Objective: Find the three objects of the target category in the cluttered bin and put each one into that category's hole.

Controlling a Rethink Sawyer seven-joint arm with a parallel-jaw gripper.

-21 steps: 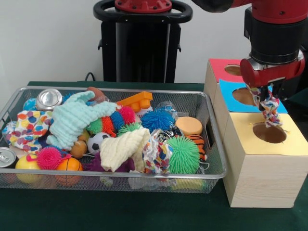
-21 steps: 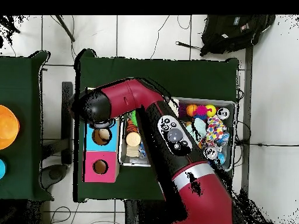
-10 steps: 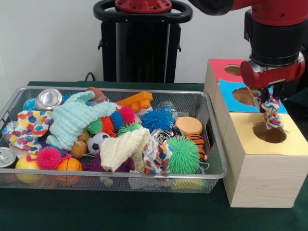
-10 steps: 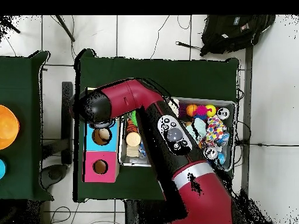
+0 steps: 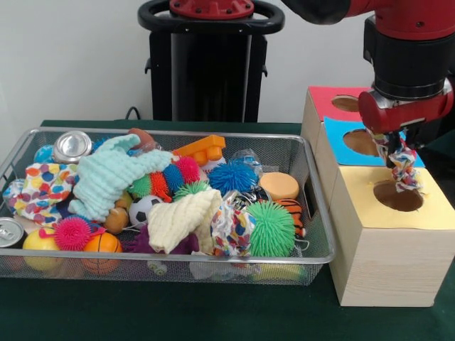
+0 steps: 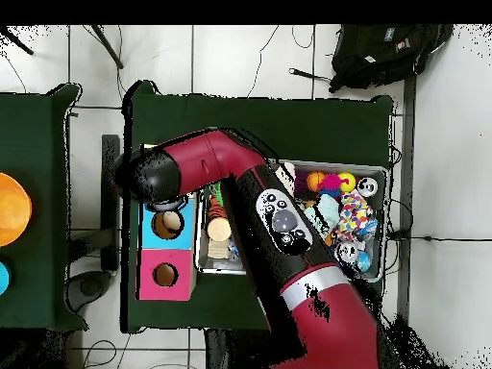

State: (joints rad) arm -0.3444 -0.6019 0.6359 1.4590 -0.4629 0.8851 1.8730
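The arm reaches over the wooden box (image 5: 387, 234) at the side of the wire basket (image 5: 313, 245), and the gripper (image 5: 393, 147) is pinching the top of a bunched-up polka-dot cloth (image 5: 403, 169). The cloth dangles straight down, its lower end hanging right over the round hole in the yellow panel (image 5: 398, 196), close to the rim but not yet dropped in, as far as I can see. From above, the arm's wrist end covers that end of the box, so only the blue hole (image 6: 166, 224) and the pink hole (image 6: 164, 275) show there.

I judge this to be the delivery step for one cloth item: it is picked, carried and lined up, and it is still held. Whether anything already lies inside the yellow hole I cannot tell; the opening is dark.

The basket is well stocked: a pale green cloth (image 5: 106, 177), a cream knitted cloth (image 5: 181, 220), a polka-dot cloth (image 5: 43, 188), a patterned fabric bundle (image 5: 231, 231), spiky rubber balls such as the green one (image 5: 270, 227) and the blue one (image 5: 231, 177), two cans (image 5: 71, 145), an orange plastic block (image 5: 201, 150). If fabric things are the target kind, several candidates lie there in plain reach, so more searching and carrying probably remains after this drop.
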